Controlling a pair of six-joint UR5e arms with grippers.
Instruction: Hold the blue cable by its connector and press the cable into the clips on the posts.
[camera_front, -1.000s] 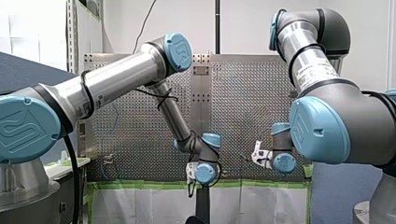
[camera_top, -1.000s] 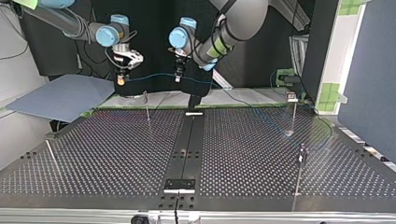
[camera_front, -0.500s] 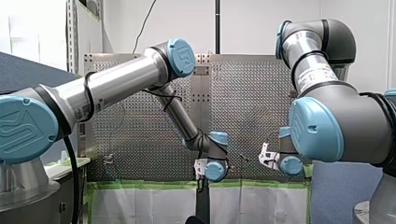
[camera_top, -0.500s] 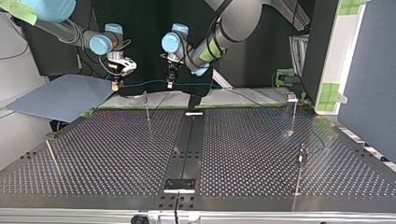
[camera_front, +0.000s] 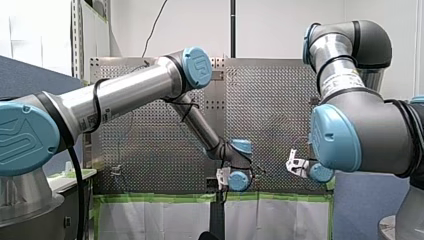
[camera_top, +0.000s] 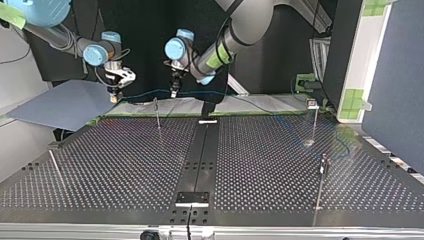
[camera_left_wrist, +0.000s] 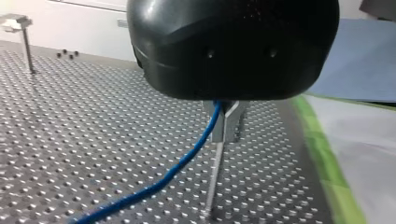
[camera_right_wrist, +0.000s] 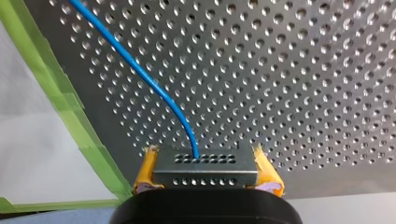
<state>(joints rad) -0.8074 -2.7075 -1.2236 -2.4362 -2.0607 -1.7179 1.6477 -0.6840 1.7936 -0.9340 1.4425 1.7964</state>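
My right gripper (camera_right_wrist: 204, 161) pinched the connector (camera_right_wrist: 205, 172) tight between yellow pads (camera_right_wrist: 145, 170) so the blue cable (camera_right_wrist: 154, 88) could not slip. My left gripper (camera_left_wrist: 226, 122) was closed round the cable, holding it just above a post (camera_left_wrist: 214, 179), ready to push down.

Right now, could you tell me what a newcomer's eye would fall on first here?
The blue cable stands out first: its connector is clamped between the yellow pads of my right gripper. My left gripper pinches the cable further along, just above a thin post on the perforated table.
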